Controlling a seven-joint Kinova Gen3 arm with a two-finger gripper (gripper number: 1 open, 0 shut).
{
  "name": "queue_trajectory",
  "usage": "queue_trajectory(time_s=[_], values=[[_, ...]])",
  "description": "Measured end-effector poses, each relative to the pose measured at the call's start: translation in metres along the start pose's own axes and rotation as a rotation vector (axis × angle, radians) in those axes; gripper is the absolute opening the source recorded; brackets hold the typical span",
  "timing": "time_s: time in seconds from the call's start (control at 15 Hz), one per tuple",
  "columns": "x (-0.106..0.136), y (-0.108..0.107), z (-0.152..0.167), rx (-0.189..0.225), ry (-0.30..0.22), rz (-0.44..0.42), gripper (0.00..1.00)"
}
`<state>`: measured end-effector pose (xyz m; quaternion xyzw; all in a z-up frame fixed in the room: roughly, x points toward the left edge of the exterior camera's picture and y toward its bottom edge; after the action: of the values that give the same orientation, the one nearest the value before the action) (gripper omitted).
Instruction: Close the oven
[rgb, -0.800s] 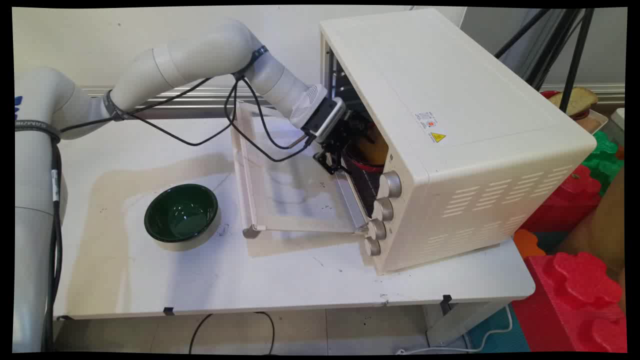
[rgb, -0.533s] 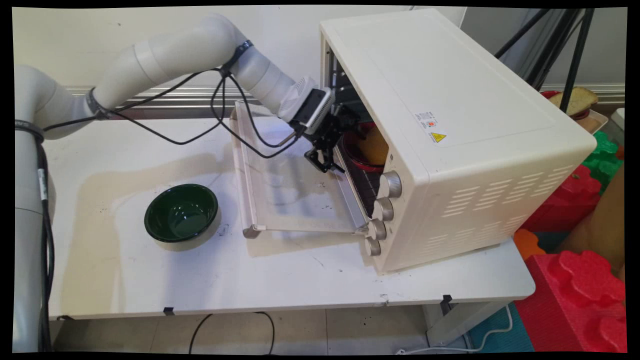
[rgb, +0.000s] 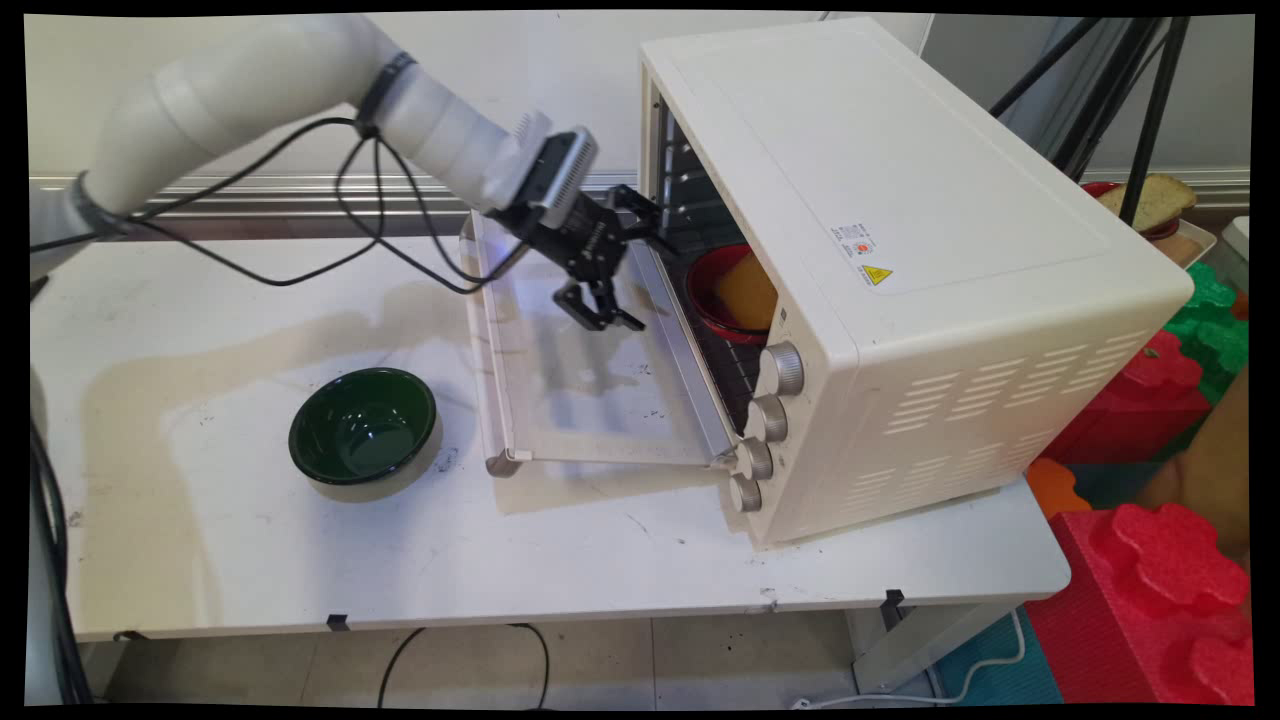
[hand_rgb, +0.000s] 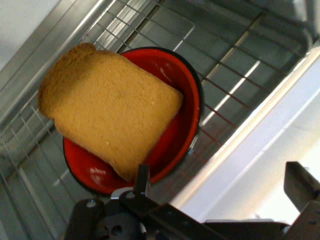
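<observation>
White table against a pale wall; 5 items listed.

Item 1: toaster oven, cream, standing on the table's right half. Its glass door lies folded down flat toward the table's middle, so the cavity is exposed and the wire rack can be reached from the front.

Item 2: red bowl, sitting on the wire rack inside the oven, near the front edge. The rack keeps it level.

Item 3: slice of toast, 1 piece, golden brown, lying tilted across the red bowl, with 1 end resting down in the bowl and the rounded end leaning over the rim.

Item 4: my gripper, black, 2 fingers parted, holding nothing. It hangs above the open door, outside the oven mouth. The red bowl and toast lie just beyond my fingertips, toward the cavity, apart from me; no contact.

Item 5: green bowl, nothing visible inside, standing on the table well apart from the oven door, to the side away from the oven.
</observation>
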<state>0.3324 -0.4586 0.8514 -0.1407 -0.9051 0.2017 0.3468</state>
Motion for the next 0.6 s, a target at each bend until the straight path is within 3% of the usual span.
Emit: queue_trajectory(time_s=[0.6], values=[[-0.018,0.036,-0.096,0.032,0.033,-0.251,1.00]])
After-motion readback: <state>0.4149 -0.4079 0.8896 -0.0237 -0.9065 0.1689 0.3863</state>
